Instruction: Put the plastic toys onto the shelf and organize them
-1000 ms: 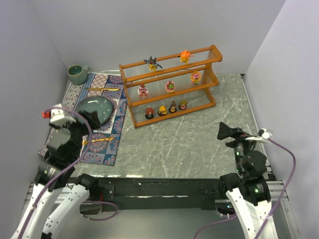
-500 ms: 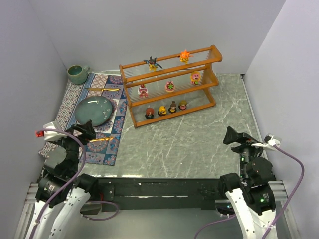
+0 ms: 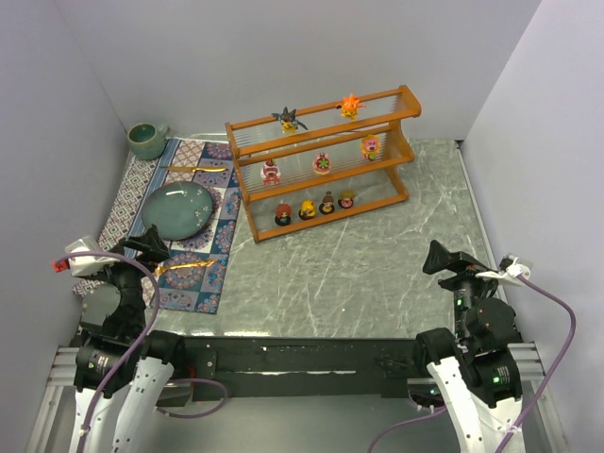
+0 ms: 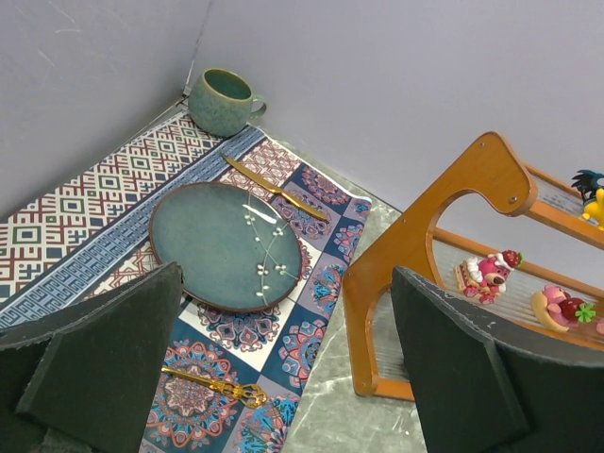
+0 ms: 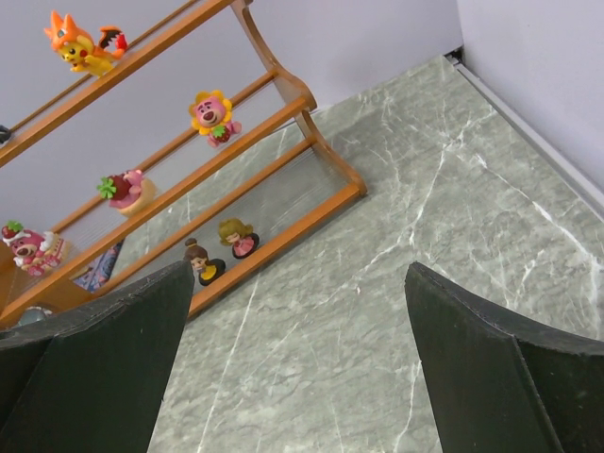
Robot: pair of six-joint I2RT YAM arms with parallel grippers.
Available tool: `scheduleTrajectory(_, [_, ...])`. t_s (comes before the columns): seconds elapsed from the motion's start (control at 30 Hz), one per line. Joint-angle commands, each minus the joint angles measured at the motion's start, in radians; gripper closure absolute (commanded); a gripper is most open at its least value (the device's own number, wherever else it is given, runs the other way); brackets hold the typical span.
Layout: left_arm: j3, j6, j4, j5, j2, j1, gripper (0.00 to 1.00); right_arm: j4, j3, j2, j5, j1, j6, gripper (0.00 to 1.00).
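Observation:
The wooden shelf (image 3: 326,160) stands at the back middle with several plastic toys on its tiers: a black one (image 3: 289,118) and an orange one (image 3: 350,105) on top, three pink ones on the middle tier (image 3: 322,163), and several on dark bases on the bottom tier (image 3: 314,208). The shelf also shows in the left wrist view (image 4: 453,283) and the right wrist view (image 5: 189,179). My left gripper (image 3: 149,248) is open and empty, high near the mat's front. My right gripper (image 3: 442,257) is open and empty over the bare table at the right.
A patterned mat (image 3: 179,217) lies at the left with a teal plate (image 3: 176,209), a gold knife (image 3: 195,169) and a gold fork (image 3: 189,266). A green cup (image 3: 146,140) stands in the back left corner. Grey walls close in both sides.
My left arm has drawn back towards its base, off the plate to the mat's front edge. My right arm has also pulled back a little and then held still.

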Motion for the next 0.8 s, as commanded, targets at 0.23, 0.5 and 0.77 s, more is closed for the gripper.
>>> scheduleTrajectory(0.23, [-0.002, -0.007, 0.037, 0.005, -0.004, 0.008, 0.03, 0.016, 0.018, -0.074, 0.001, -0.004, -0.015, 0.0])
scheduleTrajectory(0.5, [-0.001, -0.012, 0.031, -0.003, -0.009, 0.009, 0.03, 0.015, 0.016, -0.077, 0.001, -0.004, -0.017, 0.0])
scheduleTrajectory(0.77, [0.004, -0.013, 0.029, -0.003, -0.02, 0.011, 0.03, 0.015, 0.015, -0.082, 0.004, -0.004, -0.015, 0.0])
